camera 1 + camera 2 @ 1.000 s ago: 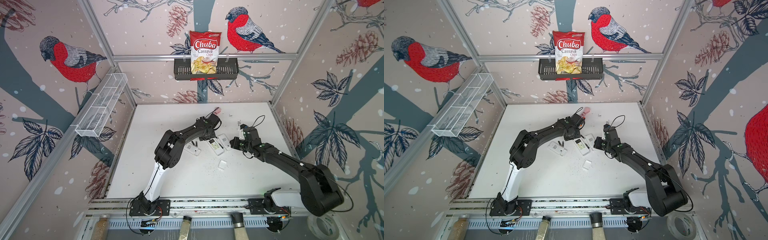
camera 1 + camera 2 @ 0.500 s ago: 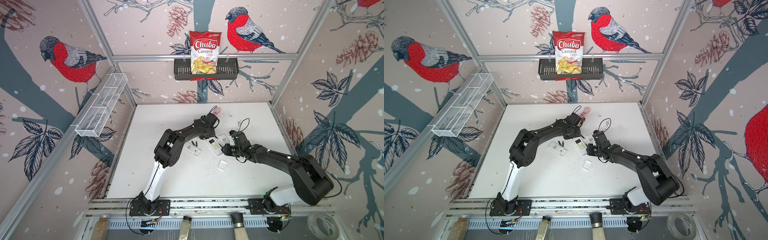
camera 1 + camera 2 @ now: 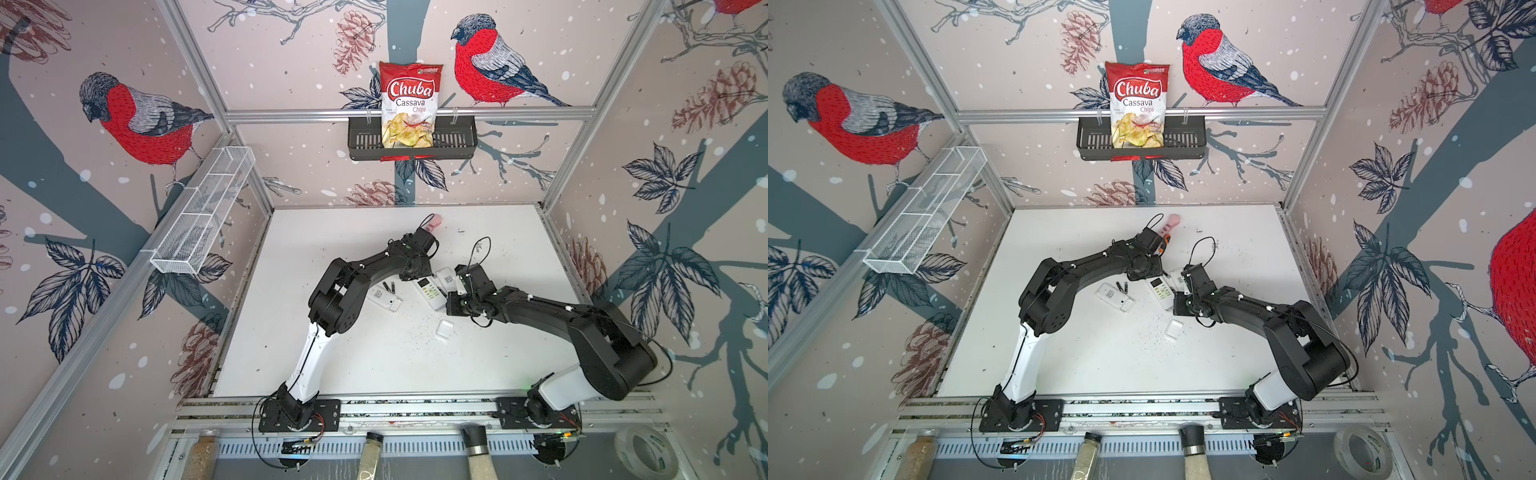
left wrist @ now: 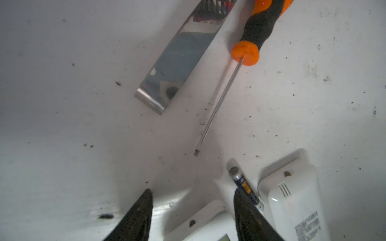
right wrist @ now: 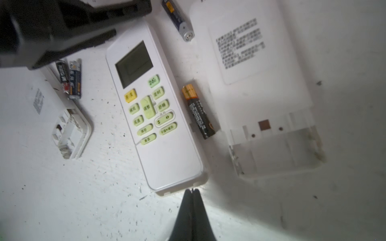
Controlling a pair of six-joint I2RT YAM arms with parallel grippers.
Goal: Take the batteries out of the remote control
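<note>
I saw my right gripper (image 5: 192, 192) pinched together, empty, at the remote's (image 5: 154, 116) blank end; my left gripper (image 4: 193, 193) gaped, empty, over its display end, a battery (image 5: 198, 111) alongside.

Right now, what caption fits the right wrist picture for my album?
Shut right gripper by the end of a white remote, with four loose batteries lying around it on the table.

remote (image 5: 165, 146): glossy white plastic | screwdriver (image 4: 245, 53): bare metal shaft | table (image 5: 94, 200): matt, speckled
</note>
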